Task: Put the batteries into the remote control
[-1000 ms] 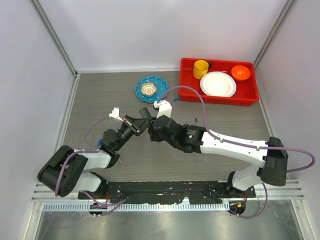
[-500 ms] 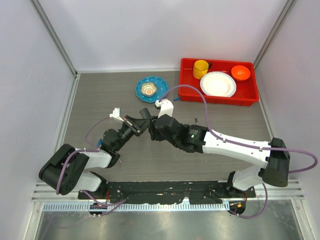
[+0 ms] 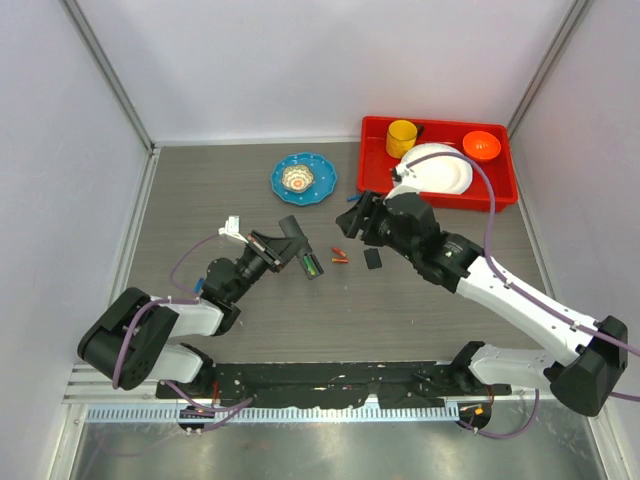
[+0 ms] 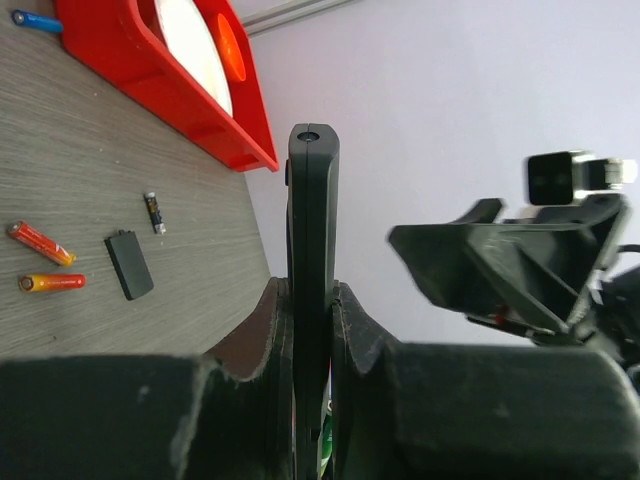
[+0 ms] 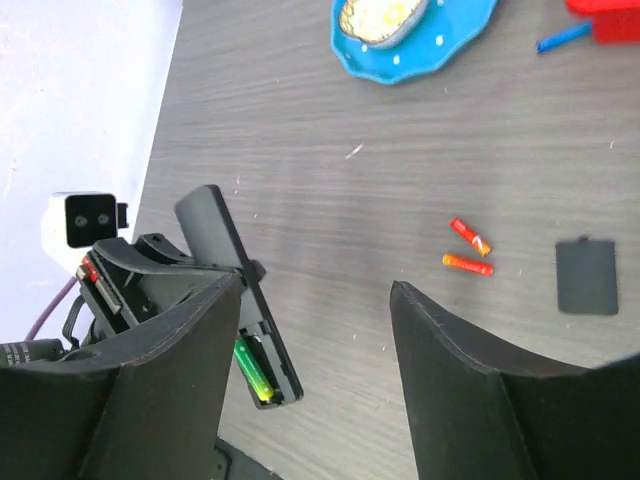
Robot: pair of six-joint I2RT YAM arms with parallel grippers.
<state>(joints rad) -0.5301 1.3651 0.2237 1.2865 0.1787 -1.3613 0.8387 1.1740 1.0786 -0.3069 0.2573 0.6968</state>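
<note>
Left fingers [image 4: 265,340] pinched the slim black plastic remote control [image 4: 312,230] above the tabletop [image 3: 200,200]. Right fingers [image 5: 450,380], spread and empty, hung above the small orange-red cylindrical batteries [image 5: 467,264] lying loose between them.

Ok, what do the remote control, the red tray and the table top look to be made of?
Remote control: matte black plastic by its look, with moulded edges and a dull sheen.
Red tray: probably glossy plastic, given the uniform colour and soft highlights on the rim.
Table top: matte grey wood-grain laminate or veneer; whether the grain is printed or real cannot be told.
</note>
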